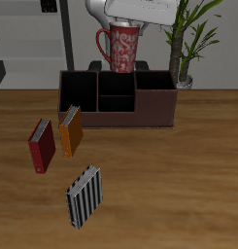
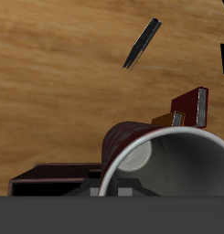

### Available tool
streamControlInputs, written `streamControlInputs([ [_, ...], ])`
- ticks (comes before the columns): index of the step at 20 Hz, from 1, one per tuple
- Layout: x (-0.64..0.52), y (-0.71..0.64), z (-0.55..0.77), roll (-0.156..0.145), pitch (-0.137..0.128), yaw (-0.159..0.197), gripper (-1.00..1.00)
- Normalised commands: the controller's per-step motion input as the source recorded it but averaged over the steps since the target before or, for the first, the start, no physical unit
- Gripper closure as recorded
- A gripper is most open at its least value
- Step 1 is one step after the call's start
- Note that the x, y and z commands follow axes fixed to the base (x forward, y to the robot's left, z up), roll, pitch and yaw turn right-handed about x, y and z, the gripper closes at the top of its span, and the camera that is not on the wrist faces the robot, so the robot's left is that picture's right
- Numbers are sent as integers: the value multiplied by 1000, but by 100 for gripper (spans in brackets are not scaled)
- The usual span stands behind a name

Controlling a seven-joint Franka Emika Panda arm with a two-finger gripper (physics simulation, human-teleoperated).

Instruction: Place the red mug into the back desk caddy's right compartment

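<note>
The red mug [image 1: 120,51] with its pale speckled pattern hangs upright in the air, above the back rim and the small middle cubbies of the back desk caddy [image 1: 116,117]. My gripper [image 1: 123,29] comes down from above and is shut on the mug's rim; its fingertips are hidden by the mug. The right compartment [image 1: 154,84] is the large end section beside the cubbies, and nothing is in it. In the wrist view the mug's grey-white inside [image 2: 173,164] fills the space just under the gripper [image 2: 132,188], with a corner of the caddy [image 2: 49,175] behind it.
A dark red book [image 1: 42,145] and an orange book [image 1: 71,130] stand in front of the caddy. A black-and-white striped book [image 1: 85,195] lies nearer the table's front edge. A potted plant [image 1: 186,44] stands behind the caddy's end.
</note>
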Motion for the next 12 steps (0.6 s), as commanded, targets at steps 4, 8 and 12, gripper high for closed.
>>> streamControlInputs([
  [4,-461,115,55,26,-13,6,100],
  [8,-427,68,81,0,-24,11,100],
  [12,-369,92,73,-7,-22,-3,100],
])
